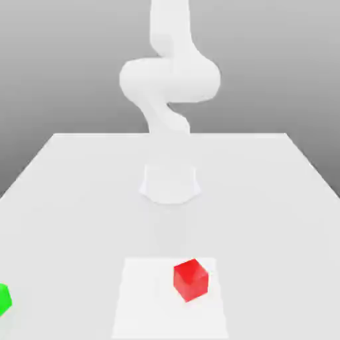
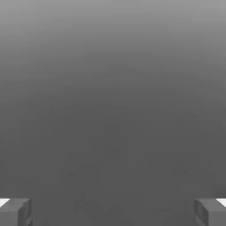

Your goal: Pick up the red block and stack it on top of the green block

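A small red block (image 1: 190,279) sits on a pale square patch of the white table (image 1: 80,199), toward the near edge and slightly to the exterior view's right of centre. The green block (image 1: 4,299) rests at the exterior view's far left edge, partly cut off by the frame. The white arm (image 1: 169,80) rises at the back, behind its round base (image 1: 170,183). In the hand view my gripper (image 2: 113,212) is open, its two grey fingertips (image 2: 15,212) standing far apart with nothing between them, in front of a plain grey background.
The pale square patch (image 1: 146,299) lies on the near part of the table. The tabletop stretches wide between the arm's base and the blocks, with its far edge behind the base.
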`<state>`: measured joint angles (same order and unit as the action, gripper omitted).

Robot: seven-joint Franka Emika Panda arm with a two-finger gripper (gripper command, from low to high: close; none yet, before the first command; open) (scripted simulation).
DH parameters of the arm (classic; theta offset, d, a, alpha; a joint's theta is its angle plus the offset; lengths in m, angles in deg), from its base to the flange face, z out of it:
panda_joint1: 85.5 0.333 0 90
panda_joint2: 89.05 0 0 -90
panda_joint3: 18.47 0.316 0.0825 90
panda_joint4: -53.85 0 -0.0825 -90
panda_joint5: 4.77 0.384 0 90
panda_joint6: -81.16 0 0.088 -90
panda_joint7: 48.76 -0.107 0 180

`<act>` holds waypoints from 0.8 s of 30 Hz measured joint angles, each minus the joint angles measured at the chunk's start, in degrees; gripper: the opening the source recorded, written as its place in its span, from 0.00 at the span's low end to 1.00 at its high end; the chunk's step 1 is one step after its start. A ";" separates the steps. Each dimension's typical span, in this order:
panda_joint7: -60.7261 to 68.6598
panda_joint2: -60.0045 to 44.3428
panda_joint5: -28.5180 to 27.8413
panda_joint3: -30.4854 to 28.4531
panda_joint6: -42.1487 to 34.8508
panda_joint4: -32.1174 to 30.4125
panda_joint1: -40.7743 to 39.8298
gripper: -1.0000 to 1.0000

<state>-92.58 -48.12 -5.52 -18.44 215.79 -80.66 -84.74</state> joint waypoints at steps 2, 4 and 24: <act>1.85 -4.67 -0.75 -0.15 2.65 -2.48 0.80 0.50; 3.81 -8.97 -1.13 -0.14 5.12 -4.80 1.29 0.50; 22.87 -50.51 1.19 -0.53 31.37 -21.84 5.73 0.50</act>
<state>-69.70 -98.63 -4.33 -18.97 247.16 -102.50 -79.00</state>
